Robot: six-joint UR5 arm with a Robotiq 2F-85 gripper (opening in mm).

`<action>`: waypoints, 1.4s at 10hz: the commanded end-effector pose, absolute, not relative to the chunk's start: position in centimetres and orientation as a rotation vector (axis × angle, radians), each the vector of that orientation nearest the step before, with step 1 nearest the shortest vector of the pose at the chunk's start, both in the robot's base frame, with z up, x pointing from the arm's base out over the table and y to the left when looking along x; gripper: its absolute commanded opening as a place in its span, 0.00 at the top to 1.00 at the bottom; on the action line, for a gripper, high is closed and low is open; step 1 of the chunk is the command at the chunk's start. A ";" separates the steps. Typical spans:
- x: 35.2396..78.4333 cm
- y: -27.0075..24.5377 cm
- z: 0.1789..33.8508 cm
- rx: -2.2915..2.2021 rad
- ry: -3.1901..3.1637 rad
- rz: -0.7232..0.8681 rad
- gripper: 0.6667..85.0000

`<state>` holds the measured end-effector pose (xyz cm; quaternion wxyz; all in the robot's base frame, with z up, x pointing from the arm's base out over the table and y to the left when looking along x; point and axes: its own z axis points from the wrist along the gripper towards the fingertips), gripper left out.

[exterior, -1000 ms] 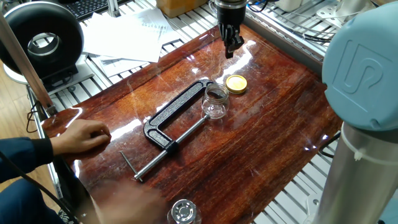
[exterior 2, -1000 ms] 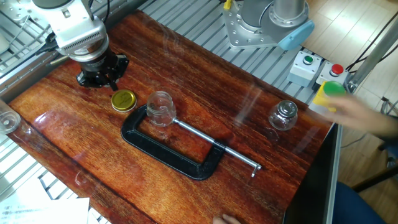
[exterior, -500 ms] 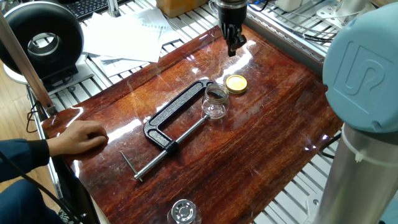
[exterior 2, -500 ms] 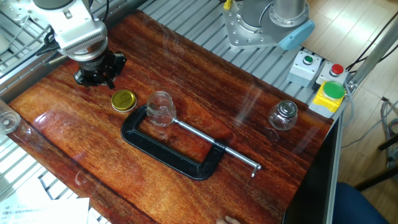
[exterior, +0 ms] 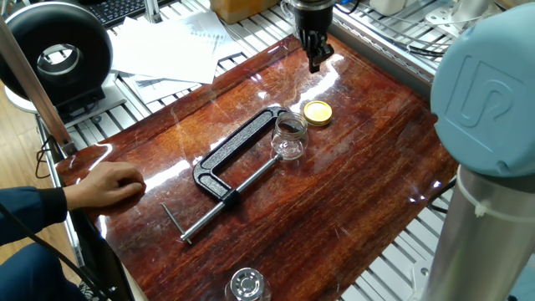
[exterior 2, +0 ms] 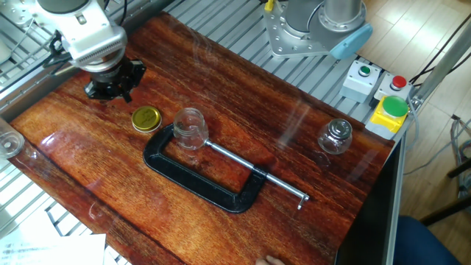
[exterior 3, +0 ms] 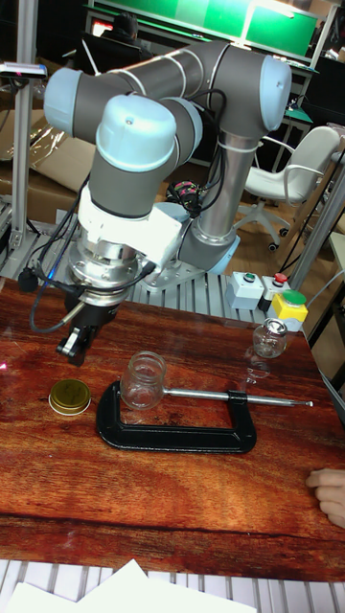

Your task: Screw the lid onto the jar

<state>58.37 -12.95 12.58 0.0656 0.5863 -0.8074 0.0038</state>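
A: The lid (exterior: pixel 317 112) lies flat on the counter (exterior: pixel 368 176), just beside the jar (exterior: pixel 289 136), on the jar's side away from the clamp screw. Nothing touches it.

B: And the jar?

A: Upright and open-mouthed, standing between the jaws of the black C-clamp (exterior 2: pixel 202 179). Whether the clamp actually pinches it I can't tell.

B: Where's the pincer (exterior 3: pixel 75 347) relative to the jar?

A: Beyond the lid. Run a line from the jar through the lid and go on a little: the pincer hangs there, above the wood, pointing down and carrying nothing. In my judgement the coming move is a short shift farther away from the jar and lid, not a descent onto the lid. There's only the one arm.

B: Fingers spread or together?

A: Together. From every side they read as one dark cluster, and no gap shows clearly.

B: Anything else unclear?

A: The jar's threads are lost in glare. A second small clear jar (exterior 2: pixel 336 136) stands well beyond the clamp's handle end, and a person's hand (exterior: pixel 107 185) rests at the counter edge, far from the jar.
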 end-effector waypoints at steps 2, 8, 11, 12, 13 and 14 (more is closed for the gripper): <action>60.9 -14.0 13.7 1.791 -2.434 -0.002 1.00; 60.9 -14.1 13.7 1.804 -2.424 0.005 1.00; 60.8 -14.3 13.7 1.801 -2.421 0.009 1.00; 60.8 -14.5 13.7 1.805 -2.412 0.018 1.00; 60.8 -14.5 13.7 1.810 -2.407 0.019 1.00; 60.8 -14.5 13.7 1.811 -2.408 0.018 1.00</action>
